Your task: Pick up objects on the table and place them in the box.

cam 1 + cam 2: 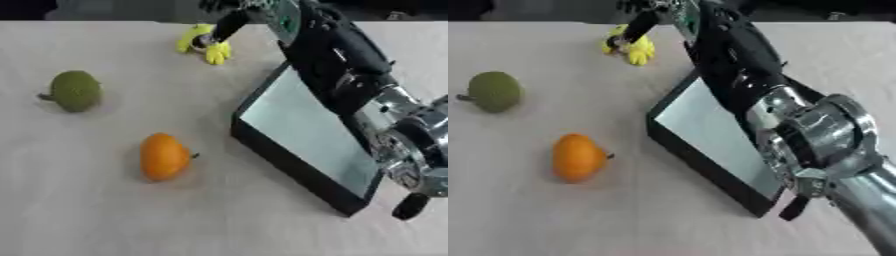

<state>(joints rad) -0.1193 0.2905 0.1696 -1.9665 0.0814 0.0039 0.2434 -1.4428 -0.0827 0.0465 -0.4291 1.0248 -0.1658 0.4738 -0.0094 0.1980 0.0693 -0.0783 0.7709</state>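
Beyond the box's (302,150) far corner, the right hand (229,22) reaches over it and hangs open above the table by the yellow object (203,44), the box lying just behind toward the robot.

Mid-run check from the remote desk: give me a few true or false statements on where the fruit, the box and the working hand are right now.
1. The right hand reaches to the yellow object at the table's far edge. True.
2. The orange fruit lies inside the box. False: it lies on the table, left of the box.
3. The green fruit sits farther left than the orange fruit. True.
4. The box already holds two things. False: the part of its floor that shows is bare; the arm hides the rest.
5. The left hand grips the green fruit. False: no left hand shows, and the green fruit lies alone.
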